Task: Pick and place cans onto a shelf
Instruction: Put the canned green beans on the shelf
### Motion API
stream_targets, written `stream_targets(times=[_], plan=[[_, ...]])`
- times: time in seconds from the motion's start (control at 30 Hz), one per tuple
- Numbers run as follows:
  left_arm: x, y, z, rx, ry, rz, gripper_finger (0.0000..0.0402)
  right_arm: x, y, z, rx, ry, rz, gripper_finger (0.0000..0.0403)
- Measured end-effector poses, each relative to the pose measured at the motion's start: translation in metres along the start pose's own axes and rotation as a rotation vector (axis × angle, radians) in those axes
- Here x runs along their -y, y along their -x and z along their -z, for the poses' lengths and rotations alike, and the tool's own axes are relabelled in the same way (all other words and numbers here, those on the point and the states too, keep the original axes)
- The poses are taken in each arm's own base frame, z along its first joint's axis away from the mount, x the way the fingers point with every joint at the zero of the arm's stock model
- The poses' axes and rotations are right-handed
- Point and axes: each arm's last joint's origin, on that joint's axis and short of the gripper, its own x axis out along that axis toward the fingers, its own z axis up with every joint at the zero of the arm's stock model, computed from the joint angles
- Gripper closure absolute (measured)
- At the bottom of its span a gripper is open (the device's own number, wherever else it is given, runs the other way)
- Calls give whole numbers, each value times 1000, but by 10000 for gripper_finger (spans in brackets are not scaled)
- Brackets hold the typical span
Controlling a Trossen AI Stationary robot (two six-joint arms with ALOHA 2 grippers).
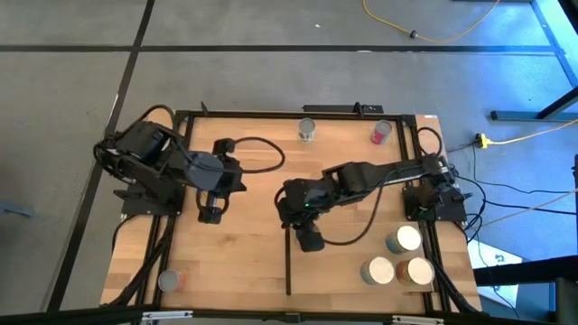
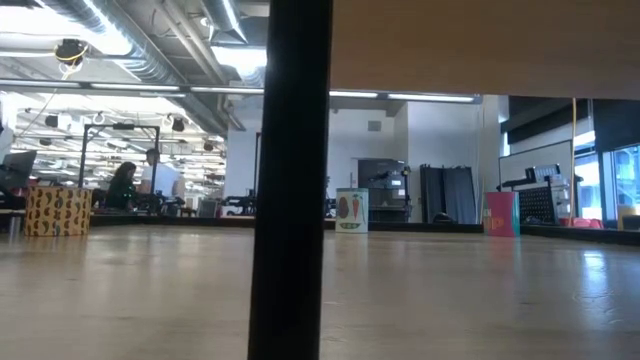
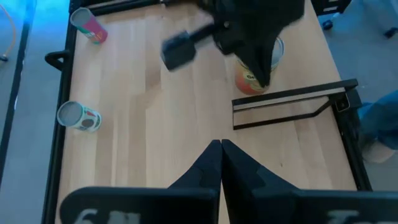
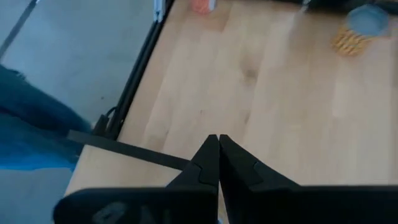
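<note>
Legible markings: none.
No text, brand, number or sign is showing clearly enough to read in any view. The cans' labels are appearing only as colour patches: the white can (image 2: 351, 210) is carrying an orange carrot-like picture, the pink can (image 2: 499, 213) is showing plain colour, and the orange can (image 3: 252, 79) is bearing yellow marks that cannot be read.

wooden tabletop (image 1: 244, 253): four upright cans (image 1: 308, 131); shelf (image 1: 361, 262) at right.

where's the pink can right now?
In the high view the pink can stands at the table's far edge on the right arm's side, right of the green-and-white can. The right gripper is mid-table, away from it.
</note>
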Motion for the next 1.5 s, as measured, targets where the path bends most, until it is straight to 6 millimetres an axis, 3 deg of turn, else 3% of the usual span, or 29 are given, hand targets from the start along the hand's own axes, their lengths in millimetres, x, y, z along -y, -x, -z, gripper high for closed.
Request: stream_targets(times=[0.13,0.8,1.5], plan=[[0,0,0,-1,-1,0,401,-1,-8,2,-24,-21,-36,397],[0,0,0,-2,-3,8,401,-13,-8,21,-222,-82,-35,397],[0,-1,0,-3,-2,8,401,-31,25,39,-356,-137,91,397]])
